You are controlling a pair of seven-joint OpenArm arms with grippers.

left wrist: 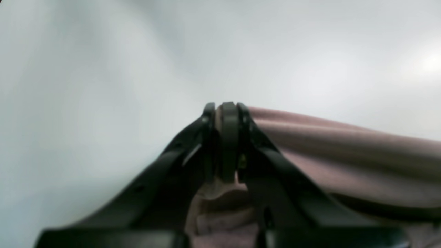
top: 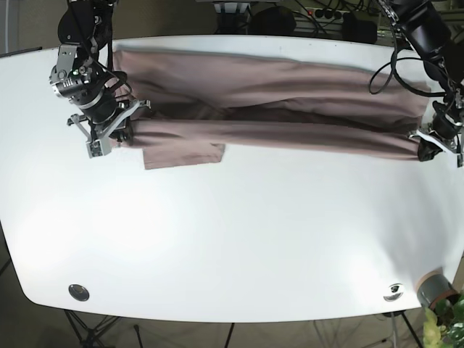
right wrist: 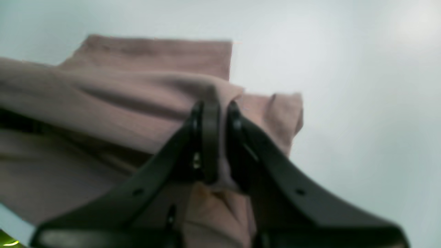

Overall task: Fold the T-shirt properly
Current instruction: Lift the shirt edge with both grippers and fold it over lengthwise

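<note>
White table, stretched T-shirt

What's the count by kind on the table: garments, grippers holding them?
Dusty-pink cotton T-shirt: 1, stretched lengthwise across the white table
Black grippers shut on its fabric: 2, the left gripper and the right gripper
Total: 3

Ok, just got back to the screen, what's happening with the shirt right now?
Both arms hold the pink T-shirt, stretched across the far side of the white table. The right gripper is shut on one end, the left gripper on the other. A long fold runs between them, and one sleeve lies flat.
</note>
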